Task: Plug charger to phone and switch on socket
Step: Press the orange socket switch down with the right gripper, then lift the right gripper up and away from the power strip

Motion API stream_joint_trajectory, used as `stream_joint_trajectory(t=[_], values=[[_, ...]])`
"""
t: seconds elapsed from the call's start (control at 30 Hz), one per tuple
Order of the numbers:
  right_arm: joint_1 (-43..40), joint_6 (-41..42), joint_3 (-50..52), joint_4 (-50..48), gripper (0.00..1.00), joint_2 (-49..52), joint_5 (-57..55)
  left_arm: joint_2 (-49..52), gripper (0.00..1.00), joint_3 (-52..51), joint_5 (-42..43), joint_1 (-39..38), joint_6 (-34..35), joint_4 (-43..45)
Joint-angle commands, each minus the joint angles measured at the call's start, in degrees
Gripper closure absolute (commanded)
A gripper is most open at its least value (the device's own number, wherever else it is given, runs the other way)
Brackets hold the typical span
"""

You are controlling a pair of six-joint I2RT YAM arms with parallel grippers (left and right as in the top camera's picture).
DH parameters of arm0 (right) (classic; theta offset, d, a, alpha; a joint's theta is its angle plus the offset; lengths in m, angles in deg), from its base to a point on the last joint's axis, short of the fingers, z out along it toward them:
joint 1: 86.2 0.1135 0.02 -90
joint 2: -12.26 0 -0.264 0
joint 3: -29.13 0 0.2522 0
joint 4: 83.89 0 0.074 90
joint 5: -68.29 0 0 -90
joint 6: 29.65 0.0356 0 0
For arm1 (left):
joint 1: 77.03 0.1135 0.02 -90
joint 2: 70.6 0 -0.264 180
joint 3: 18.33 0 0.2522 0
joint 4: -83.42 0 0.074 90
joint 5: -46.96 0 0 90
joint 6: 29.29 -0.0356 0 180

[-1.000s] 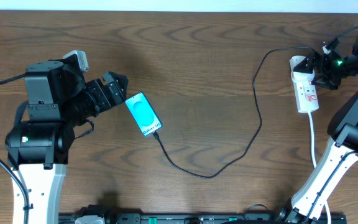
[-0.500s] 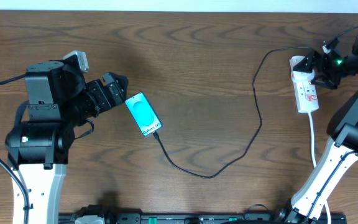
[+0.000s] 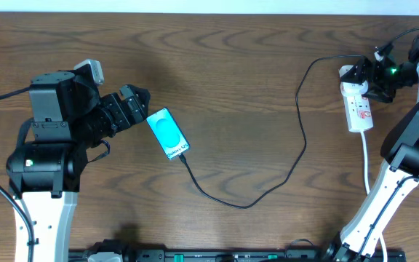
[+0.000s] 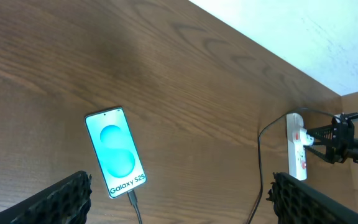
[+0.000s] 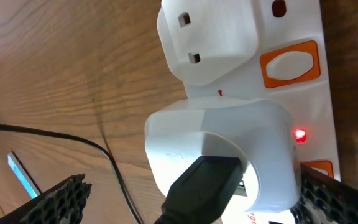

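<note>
Two claws, both spread apart: the left claw (image 3: 140,105) hangs at the phone's (image 3: 168,134) 10 o'clock, charger (image 3: 246,205) seated in its 5 o'clock end. At the tabletop's (image 3: 231,73) 2 o'clock the right claw (image 5: 192,183) straddles the adapter (image 5: 216,143) on the socket (image 3: 360,113); a red lamp (image 5: 300,134) glows, so power looks on. Best retreat straight, clear of that charger.
</note>
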Motion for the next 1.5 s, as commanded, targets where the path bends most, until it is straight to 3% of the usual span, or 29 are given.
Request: stream_joint_trajectory(t=[0.0, 0.43, 0.63, 0.97, 1.1, 1.47], values=[[2.75, 1.09, 0.13, 0.59, 0.01, 1.14, 4.50, 0.09, 0.07, 0.61, -0.76, 0.02, 0.28, -0.24], [-0.37, 6.01, -8.79, 5.81, 0.01, -6.99, -6.82, 0.09, 0.07, 0.61, -1.68, 0.02, -0.28, -0.57], [0.66, 7.65, -10.51, 8.44, 0.01, -17.94, -9.68, 0.07, 0.07, 0.61, -2.27, 0.02, -0.31, -0.57], [7.45, 13.25, -10.51, 16.33, 0.01, -37.66, -32.20, 0.09, 0.07, 0.61, -2.25, 0.02, -0.31, -0.59], [8.44, 17.40, -10.49, 20.79, 0.01, -40.50, -37.46, 0.09, 0.07, 0.61, -2.25, 0.02, -0.31, -0.57], [8.37, 17.51, -10.38, 20.72, 0.01, -41.66, -37.59, 0.09, 0.07, 0.61, -2.25, 0.02, -0.31, -0.57]])
